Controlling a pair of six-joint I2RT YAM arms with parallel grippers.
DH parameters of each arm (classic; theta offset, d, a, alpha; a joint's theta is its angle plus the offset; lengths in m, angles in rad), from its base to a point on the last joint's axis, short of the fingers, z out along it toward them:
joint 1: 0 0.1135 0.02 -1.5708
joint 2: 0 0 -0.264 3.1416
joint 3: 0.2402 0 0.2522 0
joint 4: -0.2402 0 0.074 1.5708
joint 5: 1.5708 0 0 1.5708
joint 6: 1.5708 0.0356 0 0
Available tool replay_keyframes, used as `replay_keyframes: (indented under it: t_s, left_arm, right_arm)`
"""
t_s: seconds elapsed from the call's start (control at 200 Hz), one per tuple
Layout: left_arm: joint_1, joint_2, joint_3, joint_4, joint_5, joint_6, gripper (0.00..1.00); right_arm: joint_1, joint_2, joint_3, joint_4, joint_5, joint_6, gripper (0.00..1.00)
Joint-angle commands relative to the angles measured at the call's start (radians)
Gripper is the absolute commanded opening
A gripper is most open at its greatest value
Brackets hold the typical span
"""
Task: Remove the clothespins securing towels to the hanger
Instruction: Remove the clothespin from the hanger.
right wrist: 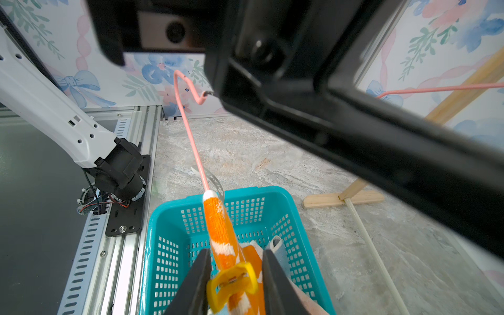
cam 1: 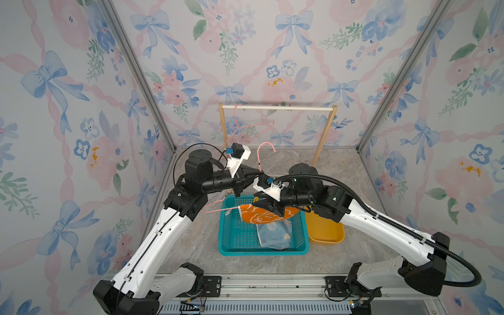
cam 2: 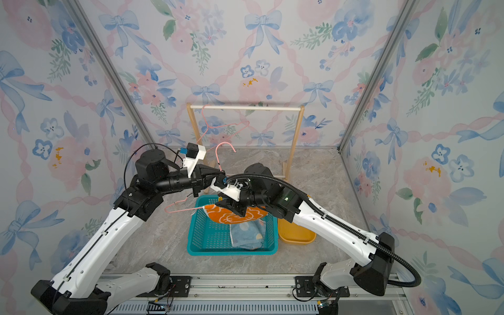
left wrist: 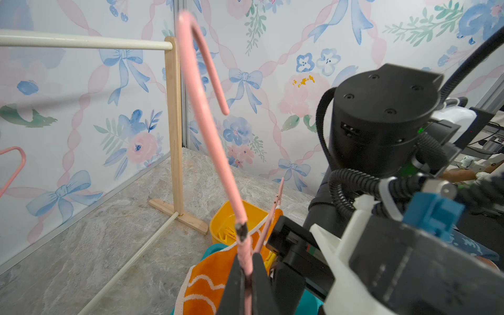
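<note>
The left tool (left wrist: 246, 291) is clamped shut on the neck of the thin pink wire hanger (left wrist: 203, 120), just below its hook. It is holding the hanger up in the air over the teal perforated plastic basket (cam 1: 245, 252), seemingly so that a freed cloth drops straight in. The orange terry towel with white outlines (right wrist: 218, 226) is draped over the hanger's lower bar, and a small bright-yellow plastic clothespin (right wrist: 231, 278) is pinning it there.

The right tool (right wrist: 236, 261) is coming in from the right with its jaws standing apart on either side of that clothespin. One jaw looks to be touching the clothespin, but I cannot tell whether they are squeezing it yet.

The light blue spotted towel (cam 1: 272, 236) is lying loose in the basket with no clothespin showing on it. So the orange towel is probably the last cloth to free.

A yellow plastic tub (cam 1: 326, 234) is sitting just right of the basket, touching or nearly touching it, and more yellow clothespins (left wrist: 227, 234) are lying inside it. That makes it the likely drop spot, a short swing to the right.

Room is tight where the two wrists are meeting above the basket's far rim. The tabletop to the left and near sides is lying open. The wooden clothes rack (cam 1: 278, 108) is standing well apart at the far side.
</note>
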State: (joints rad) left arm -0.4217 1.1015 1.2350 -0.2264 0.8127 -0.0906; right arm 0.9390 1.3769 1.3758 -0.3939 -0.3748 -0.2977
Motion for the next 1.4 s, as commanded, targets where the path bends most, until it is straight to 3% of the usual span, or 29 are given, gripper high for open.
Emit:
replay_keyframes:
  t_s: [0.0, 0.73, 1.39]
  left_arm:
    - [0.008, 0.0, 0.007, 0.032, 0.026, -0.014, 0.0]
    - [0.009, 0.001, 0.003, 0.032, 0.022, -0.013, 0.0]
    - [0.012, 0.005, -0.002, 0.032, 0.017, -0.011, 0.0]
  right_arm:
    - [0.014, 0.006, 0.028, -0.012, -0.013, -0.003, 0.29]
    - [0.015, 0.001, 0.032, 0.006, -0.021, 0.006, 0.07]
    - [0.014, -0.066, 0.011, 0.067, 0.007, 0.043, 0.0]
